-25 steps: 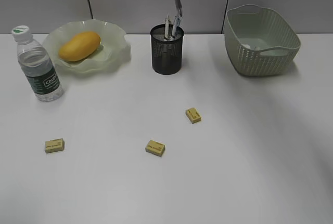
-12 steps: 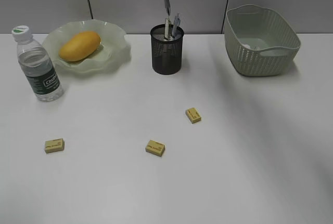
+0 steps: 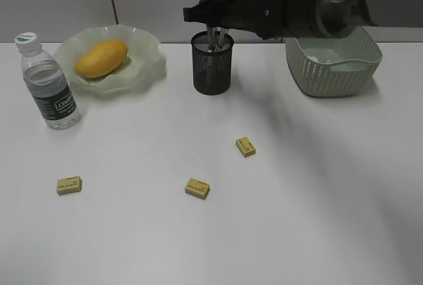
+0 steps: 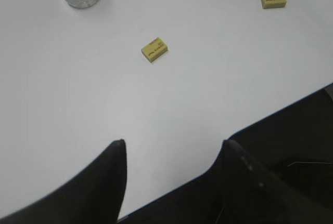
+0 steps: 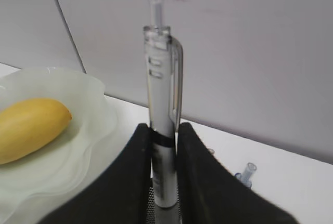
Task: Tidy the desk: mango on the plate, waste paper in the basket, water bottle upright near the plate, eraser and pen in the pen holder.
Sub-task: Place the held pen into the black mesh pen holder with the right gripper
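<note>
three small yellow erasers lie loose on the desk (image 3: 132, 232): one at front left (image 3: 69, 185), one near the middle (image 3: 197, 188), one a little further back and to the right (image 3: 246, 146), all well apart from each other and from the pen holder (image 3: 212, 63). the pen (image 5: 161, 125) is a clear-barrelled click pen with a silver lower body, a dark band and a clear clip; it stands upright, plunger end up, pinched between the two black fingers (image 5: 200, 177) of the right gripper (image 5: 164, 167), its tip end already down inside the mouth of the black mesh pen holder. other pens already stand in the holder; a bluish cap end (image 5: 244, 173) shows in the right wrist view. the mango (image 3: 100, 58), smooth yellow-orange, lies on the pale green ruffled plate (image 3: 149, 67) at back left. the water bottle (image 3: 47, 83), clear with white cap and dark green label, stands upright just beside the plate. the basket (image 3: 334, 67) sits at back right; what is inside it cannot be made out clearly. the left gripper (image 4: 174, 154) hangs over the near edge of the desk with fingers spread apart and nothing between them; two erasers and the bottle base appear in its view.
</note>
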Action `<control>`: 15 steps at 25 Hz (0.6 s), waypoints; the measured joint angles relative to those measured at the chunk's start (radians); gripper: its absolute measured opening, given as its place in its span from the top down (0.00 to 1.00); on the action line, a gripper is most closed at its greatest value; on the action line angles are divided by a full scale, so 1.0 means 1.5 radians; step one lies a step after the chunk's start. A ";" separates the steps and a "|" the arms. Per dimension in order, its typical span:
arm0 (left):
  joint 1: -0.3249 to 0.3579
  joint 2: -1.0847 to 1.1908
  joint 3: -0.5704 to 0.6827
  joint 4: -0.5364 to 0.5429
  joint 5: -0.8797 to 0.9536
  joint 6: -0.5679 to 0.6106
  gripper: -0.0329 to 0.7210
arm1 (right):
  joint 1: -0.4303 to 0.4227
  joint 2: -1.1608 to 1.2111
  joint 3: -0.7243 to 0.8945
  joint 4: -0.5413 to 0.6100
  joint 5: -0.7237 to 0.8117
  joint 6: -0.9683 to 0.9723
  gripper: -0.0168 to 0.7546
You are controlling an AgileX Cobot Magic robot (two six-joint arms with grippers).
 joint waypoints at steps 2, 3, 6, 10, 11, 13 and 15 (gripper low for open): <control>0.000 0.000 0.000 0.000 0.000 0.000 0.38 | 0.000 0.011 0.000 0.000 0.000 0.001 0.82; 0.000 0.000 0.000 0.000 0.000 0.000 0.38 | 0.000 0.013 0.000 0.000 0.005 0.001 0.82; 0.000 0.000 0.000 0.000 0.000 0.000 0.38 | 0.000 0.017 0.000 -0.002 0.013 0.001 0.66; 0.000 0.000 0.000 0.000 0.000 0.000 0.38 | 0.000 0.017 0.000 -0.009 0.030 0.001 0.34; 0.000 0.000 0.000 0.000 0.000 0.000 0.38 | 0.000 0.016 0.000 -0.008 0.041 0.001 0.30; 0.000 0.000 0.000 0.000 0.000 0.000 0.38 | 0.000 0.006 0.001 -0.009 0.074 0.001 0.27; 0.000 0.000 0.000 0.000 0.000 0.000 0.38 | 0.000 -0.011 0.001 -0.009 0.114 0.001 0.26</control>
